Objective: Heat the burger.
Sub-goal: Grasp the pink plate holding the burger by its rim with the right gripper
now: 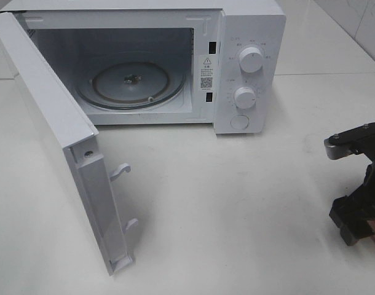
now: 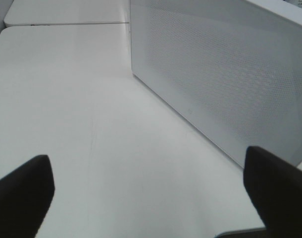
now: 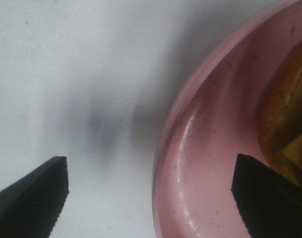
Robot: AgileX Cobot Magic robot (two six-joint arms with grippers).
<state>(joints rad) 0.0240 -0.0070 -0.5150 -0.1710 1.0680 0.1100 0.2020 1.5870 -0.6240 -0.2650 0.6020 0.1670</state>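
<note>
I read the left gripper (image 2: 151, 203) as open: its two dark fingers (image 2: 22, 193) stand wide apart above the white table (image 2: 67, 99), with nothing between them, near the perforated outer face of the microwave door (image 2: 225, 74). In the high view the microwave (image 1: 249, 37) stands at the back of the table with its door swung out to the left, exposing the glass turntable (image 1: 132, 83). At the far right edge, the right gripper (image 1: 352, 228) sits low over the table. Its jaws are apart and straddle the rim of the pink plate (image 3: 190, 163), gripping nothing. The burger (image 3: 284, 114) lies on that plate, just beside one finger.
</note>
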